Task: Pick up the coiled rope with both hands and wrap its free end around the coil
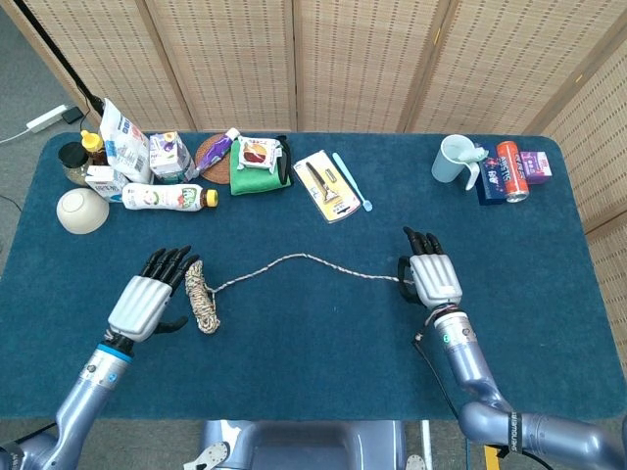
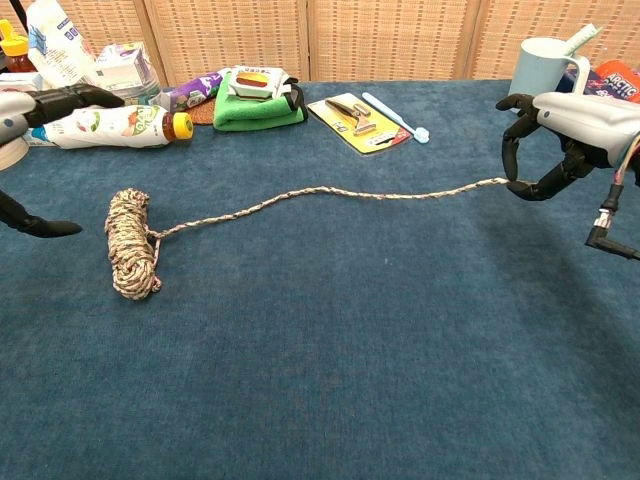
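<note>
From the head view, the speckled beige coiled rope [image 1: 202, 296] lies on the dark blue carpeted tabletop [image 1: 313, 372], left of centre, and its thin free end [image 1: 313, 262] runs in a shallow wave to the right. My left robot hand [image 1: 147, 302] hovers just beside the coil on its left, fingers spread and holding nothing, dark fingertips reaching close to the coil's upper end. My right robot hand [image 1: 433, 278] sits well apart to the right, its silver back upward, pinching the tip of the free end at its thumb side. Along the far edge stand a folded green cloth [image 1: 260, 166], a white plastic bottle with a yellow cap [image 1: 168, 197] lying on its side, and a pale blue mug [image 1: 455, 159]. From the chest view, the coil [image 2: 132, 243] rests flat on the tabletop [image 2: 330, 380], the free end [image 2: 330, 192] leaving it from the middle of its right side. My right robot hand [image 2: 560, 140] grips the strand's tip between thumb and curled black fingers [image 2: 512, 150]. My left robot hand [image 2: 25, 150] shows only at the frame's left edge, open, with fingers above and thumb below, clear of the coil.
</note>
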You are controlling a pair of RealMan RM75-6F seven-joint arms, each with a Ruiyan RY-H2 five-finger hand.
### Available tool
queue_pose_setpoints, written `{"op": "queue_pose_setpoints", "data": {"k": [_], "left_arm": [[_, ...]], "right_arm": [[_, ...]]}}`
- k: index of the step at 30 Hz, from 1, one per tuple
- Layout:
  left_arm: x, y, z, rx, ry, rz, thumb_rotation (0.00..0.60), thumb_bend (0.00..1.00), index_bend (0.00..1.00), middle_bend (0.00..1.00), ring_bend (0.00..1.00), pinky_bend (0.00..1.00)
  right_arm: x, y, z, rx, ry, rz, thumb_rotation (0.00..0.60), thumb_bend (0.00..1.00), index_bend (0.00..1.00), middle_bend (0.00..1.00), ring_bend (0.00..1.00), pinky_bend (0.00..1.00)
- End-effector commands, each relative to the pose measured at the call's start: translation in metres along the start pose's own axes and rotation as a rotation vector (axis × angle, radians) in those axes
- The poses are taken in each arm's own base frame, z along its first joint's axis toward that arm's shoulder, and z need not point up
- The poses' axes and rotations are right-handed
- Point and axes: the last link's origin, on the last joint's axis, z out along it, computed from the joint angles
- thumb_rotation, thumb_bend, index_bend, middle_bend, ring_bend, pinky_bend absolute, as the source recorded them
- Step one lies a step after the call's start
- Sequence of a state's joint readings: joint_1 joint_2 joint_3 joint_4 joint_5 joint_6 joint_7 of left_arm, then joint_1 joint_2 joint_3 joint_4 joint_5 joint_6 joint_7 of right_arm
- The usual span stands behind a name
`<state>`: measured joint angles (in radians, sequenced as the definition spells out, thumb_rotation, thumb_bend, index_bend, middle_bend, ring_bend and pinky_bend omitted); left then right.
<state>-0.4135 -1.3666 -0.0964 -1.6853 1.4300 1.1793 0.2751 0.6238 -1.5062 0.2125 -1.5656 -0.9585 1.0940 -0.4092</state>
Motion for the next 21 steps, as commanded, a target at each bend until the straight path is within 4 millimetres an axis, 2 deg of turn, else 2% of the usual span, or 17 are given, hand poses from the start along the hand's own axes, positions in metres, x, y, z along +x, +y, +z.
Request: {"op": "queue_pose_setpoints", "data": {"k": [1,11,21], "left_arm": [[-0.007,0.018,0.012,-0.007,-0.032,-0.031,0.6,0.15,0.0,0.0,0.0,0.0],[-0.02,0.033,0.036,-0.032,-0.073,-0.018,0.6,0.14,0.0,0.0,0.0,0.0],[-0.035,0.033,0.045,-0.019,-0.106,-0.02,0.6,0.14,0.0,0.0,0.0,0.0]], "right_arm": [[0.0,0.001,0.0,-0.004,-0.001,-0.001,0.6,0.47,0.61,0.0,0.0,0.0],[-0.001,0.006,-0.001,-0.016,-0.004,0.009,0.6,0.47,0.61,0.0,0.0,0.0],[0.003,0.01,0.0,-0.032,0.006,0.01,0.6,0.48,0.61,0.0,0.0,0.0]]}}
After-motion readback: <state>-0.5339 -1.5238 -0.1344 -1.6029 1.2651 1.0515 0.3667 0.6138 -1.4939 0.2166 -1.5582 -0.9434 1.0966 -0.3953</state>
